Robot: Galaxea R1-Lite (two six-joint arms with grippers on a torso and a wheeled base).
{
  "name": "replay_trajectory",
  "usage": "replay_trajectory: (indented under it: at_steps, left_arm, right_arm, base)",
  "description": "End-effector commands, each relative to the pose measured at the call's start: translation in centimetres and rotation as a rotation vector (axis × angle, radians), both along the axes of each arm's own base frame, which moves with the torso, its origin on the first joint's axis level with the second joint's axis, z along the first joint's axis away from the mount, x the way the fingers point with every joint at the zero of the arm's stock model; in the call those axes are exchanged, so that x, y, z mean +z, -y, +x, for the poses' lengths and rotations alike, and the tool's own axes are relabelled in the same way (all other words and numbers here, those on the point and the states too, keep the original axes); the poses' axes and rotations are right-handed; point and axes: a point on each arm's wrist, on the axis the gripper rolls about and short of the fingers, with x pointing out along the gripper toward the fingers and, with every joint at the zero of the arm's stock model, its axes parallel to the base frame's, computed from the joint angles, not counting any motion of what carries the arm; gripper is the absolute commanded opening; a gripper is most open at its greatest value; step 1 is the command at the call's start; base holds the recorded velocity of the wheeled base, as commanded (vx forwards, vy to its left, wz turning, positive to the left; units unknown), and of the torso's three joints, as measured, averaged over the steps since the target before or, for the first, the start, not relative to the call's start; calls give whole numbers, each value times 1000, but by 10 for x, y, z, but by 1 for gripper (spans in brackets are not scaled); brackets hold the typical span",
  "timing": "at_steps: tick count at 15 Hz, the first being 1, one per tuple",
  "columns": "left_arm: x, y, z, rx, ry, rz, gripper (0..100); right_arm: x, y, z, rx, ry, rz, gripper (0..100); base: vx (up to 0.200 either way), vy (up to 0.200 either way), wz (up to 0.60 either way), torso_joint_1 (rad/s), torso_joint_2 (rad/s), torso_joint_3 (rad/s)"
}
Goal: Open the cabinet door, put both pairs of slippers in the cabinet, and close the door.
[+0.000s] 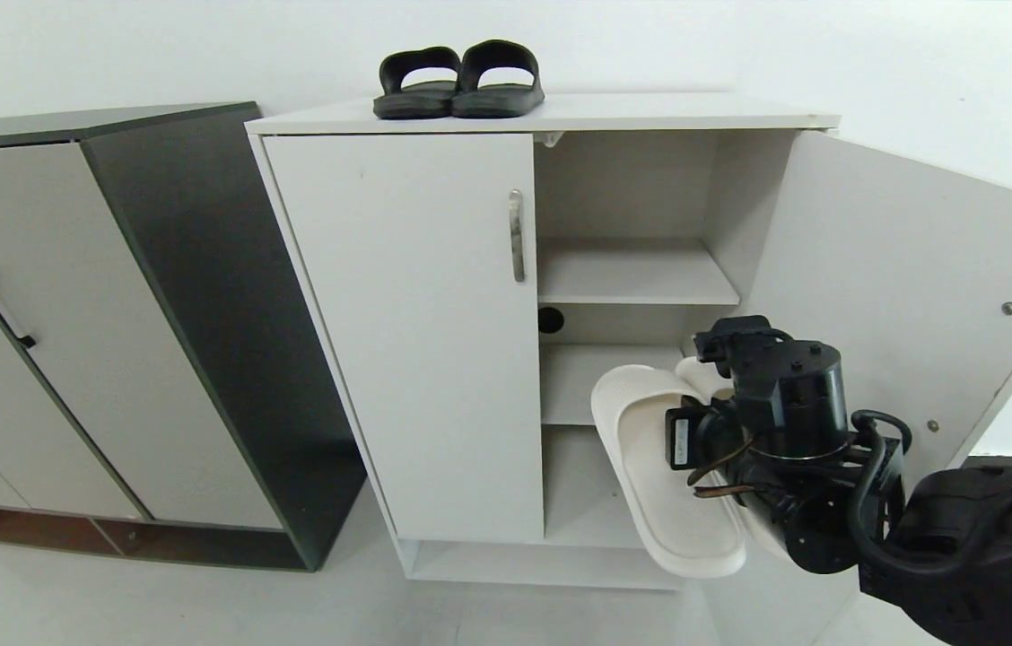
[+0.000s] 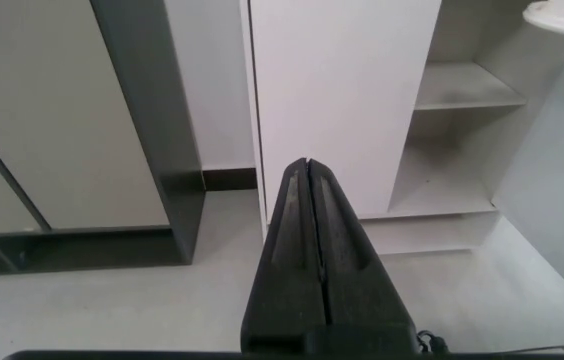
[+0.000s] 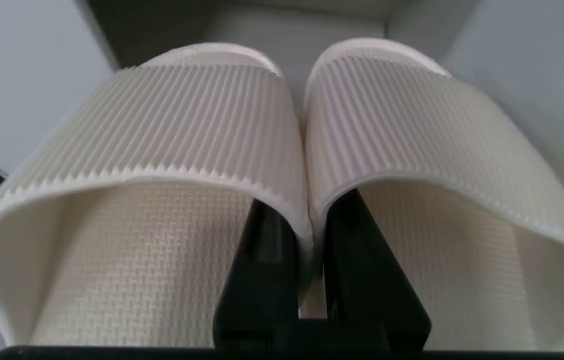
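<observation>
The white cabinet has its right door swung open and its left door closed. A pair of black slippers rests on the cabinet top. My right gripper is shut on the pair of white slippers, pinching the two inner straps together. It holds them in front of the open right half, level with the middle shelf, toes pointing in. My left gripper is shut and empty, low above the floor, facing the cabinet's closed left door.
A grey and dark cabinet stands to the left, close beside the white one. Inside the open half are an upper shelf, a middle shelf and a bottom shelf, all bare. The open door stands to the right of my right arm.
</observation>
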Motion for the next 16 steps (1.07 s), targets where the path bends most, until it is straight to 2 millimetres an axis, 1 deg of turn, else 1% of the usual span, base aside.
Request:
replay_trajectory:
  at_steps: [1,3,5,13,15,16]
  left_arm:
    - [0,0,0,0,-2,-3,0]
    - [0,0,0,0,-3,-4,0]
    - [0,0,0,0,-3,-4,0]
    - [0,0,0,1,-3,-13,0]
    - [0,0,0,5,-3,-16,0]
    - [0,0,0,4,-3,-12,0]
  right_arm:
    - [-9,6,10,-34,-18,-16,0]
    - [-13,13,18,-60,-29,-23,0]
    - [-16,15,24,-74,-29,-23,0]
    - [-21,15,25,-76,-37,-29,0]
    - [-21,7,19,-40,-40,-28,0]
    - [-30,-16,9,60,-50,-27,0]
  base:
    - [0,0,0,0,0,0]
    - [0,0,0,0,0,0]
    - [0,0,0,0,0,0]
    - [0,0,0,0,0,0]
    - [0,0,0,0,0,0]
    - [0,0,0,0,0,0]
